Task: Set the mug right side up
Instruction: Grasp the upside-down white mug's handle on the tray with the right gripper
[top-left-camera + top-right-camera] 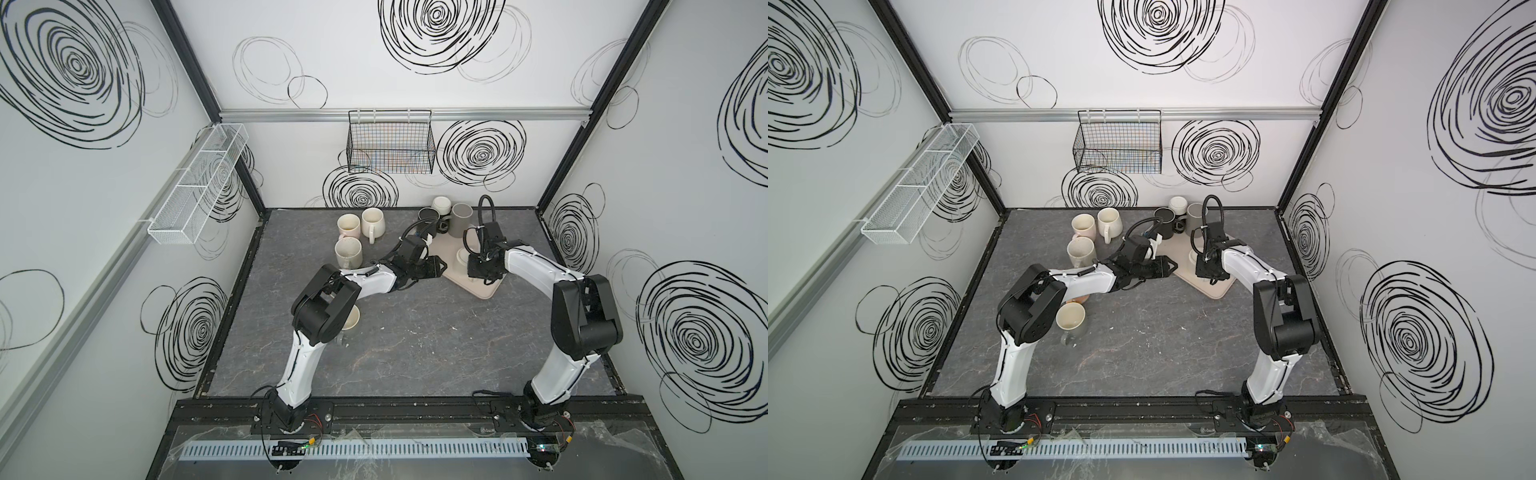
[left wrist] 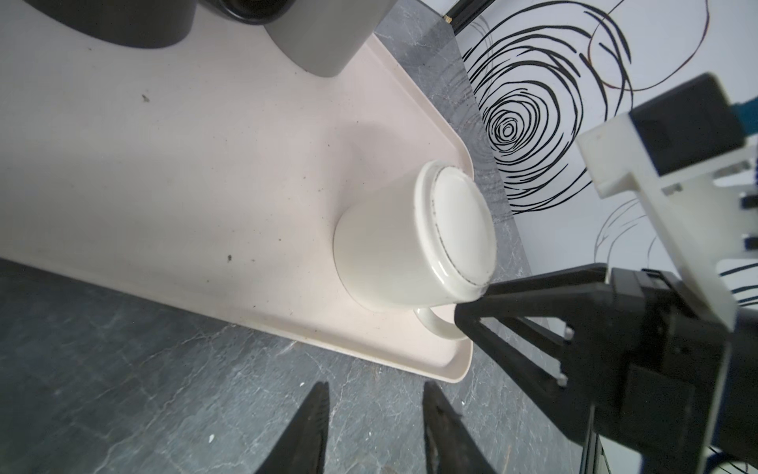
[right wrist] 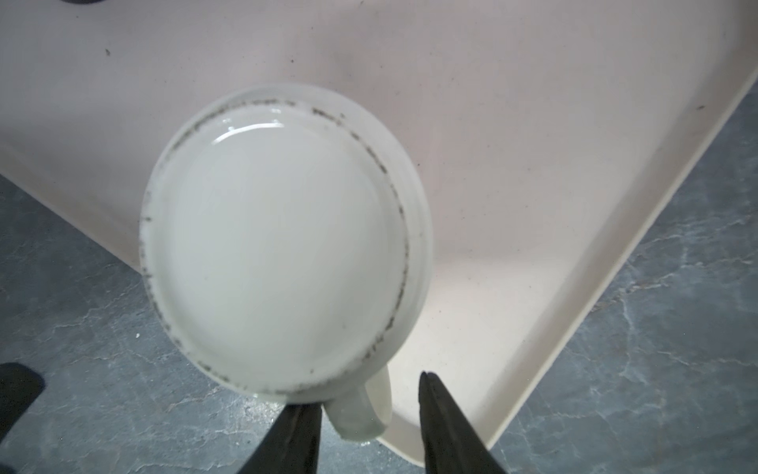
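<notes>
A white mug (image 3: 279,246) stands upside down, base up, on a beige tray (image 3: 533,123) near the tray's corner; in both top views it is mostly under the right wrist (image 1: 462,257) (image 1: 1192,255). My right gripper (image 3: 365,390) hangs just above it, open. Its fingers (image 3: 443,422) stand on either side of the mug's handle (image 3: 361,414), one close against it and the other apart from it. My left gripper (image 2: 375,385) is open and empty over the grey table beside the tray's edge (image 2: 410,361). From there the mug (image 2: 410,238) and the right gripper (image 2: 471,303) show.
A dark mug (image 1: 428,216), a white mug (image 1: 441,204) and a grey mug (image 1: 462,218) crowd the tray's far end. Three cream mugs (image 1: 348,226) stand upright at the back left, another (image 1: 1071,318) by the left elbow. A black wire basket (image 1: 390,145) hangs on the back wall.
</notes>
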`<state>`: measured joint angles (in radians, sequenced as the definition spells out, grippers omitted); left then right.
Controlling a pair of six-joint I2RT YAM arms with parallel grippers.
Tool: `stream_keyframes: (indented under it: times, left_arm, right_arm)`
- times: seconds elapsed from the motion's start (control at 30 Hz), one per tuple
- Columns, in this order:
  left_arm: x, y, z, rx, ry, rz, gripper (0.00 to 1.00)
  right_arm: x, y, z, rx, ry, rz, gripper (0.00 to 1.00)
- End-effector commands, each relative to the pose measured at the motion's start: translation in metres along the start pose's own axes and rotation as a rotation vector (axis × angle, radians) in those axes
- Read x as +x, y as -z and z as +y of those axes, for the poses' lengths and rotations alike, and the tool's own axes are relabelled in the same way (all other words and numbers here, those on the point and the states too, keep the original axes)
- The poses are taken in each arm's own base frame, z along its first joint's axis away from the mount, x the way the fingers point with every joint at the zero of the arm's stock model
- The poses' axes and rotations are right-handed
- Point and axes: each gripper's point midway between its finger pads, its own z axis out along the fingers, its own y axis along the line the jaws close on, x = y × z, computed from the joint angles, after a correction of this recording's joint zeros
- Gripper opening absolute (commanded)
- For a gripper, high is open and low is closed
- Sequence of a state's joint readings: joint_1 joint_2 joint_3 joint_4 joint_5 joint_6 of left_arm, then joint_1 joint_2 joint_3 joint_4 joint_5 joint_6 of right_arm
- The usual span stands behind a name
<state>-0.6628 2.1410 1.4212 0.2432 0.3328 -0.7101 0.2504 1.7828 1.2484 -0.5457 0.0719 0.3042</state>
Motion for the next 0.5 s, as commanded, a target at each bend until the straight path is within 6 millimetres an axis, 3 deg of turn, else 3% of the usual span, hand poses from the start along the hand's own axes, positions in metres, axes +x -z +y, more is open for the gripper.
stream_keyframes:
  times: [0.0,0.27,0.47]
  left_arm:
    - [-0.02,0.013,-0.024,0.057,-0.046,-0.067,0.41]
    - [-0.021,0.015,-0.022,0.056,-0.044,-0.071,0.41]
    - [-0.024,0.02,-0.024,0.061,-0.046,-0.083,0.41]
  right_arm:
    - [-0.01,0.0,-0.004,0.048,0.037,-0.012,0.42]
    - [-0.02,-0.006,-0.006,0.088,0.064,-0.027,0.33]
    - [-0.023,-0.009,-0.011,0.135,0.094,-0.033,0.12]
